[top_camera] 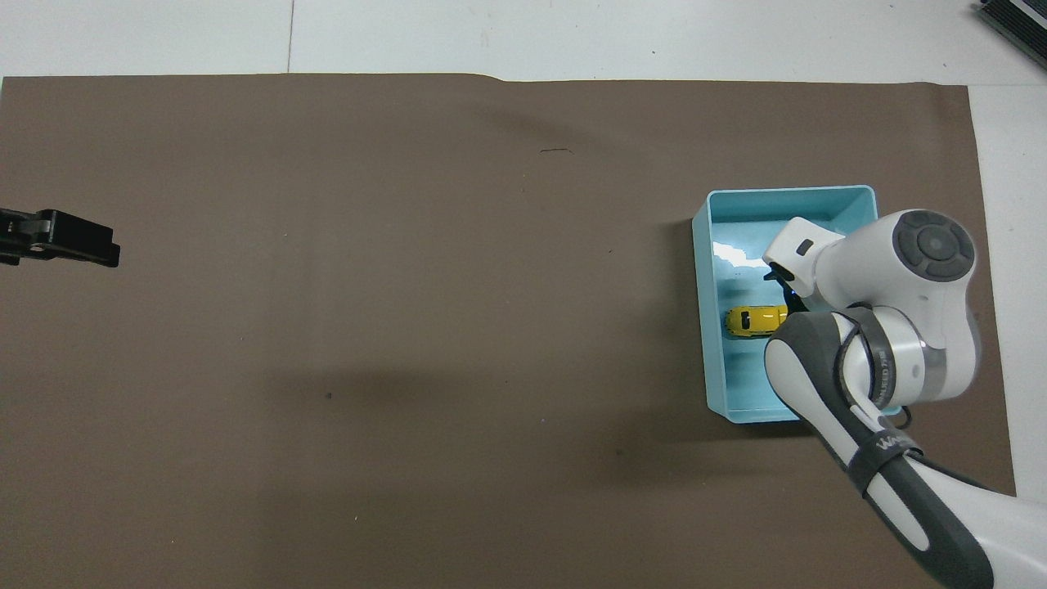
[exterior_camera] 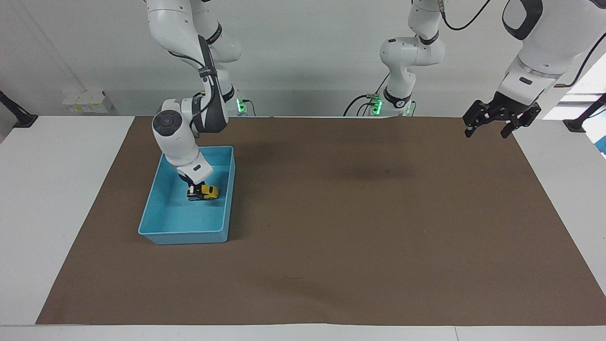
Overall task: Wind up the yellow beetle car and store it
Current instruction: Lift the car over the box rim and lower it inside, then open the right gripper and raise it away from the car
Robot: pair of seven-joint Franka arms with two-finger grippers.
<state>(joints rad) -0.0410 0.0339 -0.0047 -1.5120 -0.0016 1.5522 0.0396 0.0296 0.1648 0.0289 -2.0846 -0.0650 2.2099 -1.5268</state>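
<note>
The yellow beetle car (exterior_camera: 204, 192) (top_camera: 754, 321) rests level on the floor of the light blue bin (exterior_camera: 184, 233) (top_camera: 702, 327), close to the wall that faces the table's middle. My right gripper (exterior_camera: 193, 185) reaches down into the bin at the car's tail and is open; one dark finger (top_camera: 775, 277) stands off the car's side. The wrist hides the other finger from above. My left gripper (exterior_camera: 487, 134) (top_camera: 61, 237) hangs open and holds nothing, above the mat's edge at the left arm's end, where it waits.
A brown mat (exterior_camera: 360, 227) covers most of the white table (exterior_camera: 57, 189). The bin stands on it toward the right arm's end. The right arm's elbow (top_camera: 924, 270) hangs over the bin's outer wall.
</note>
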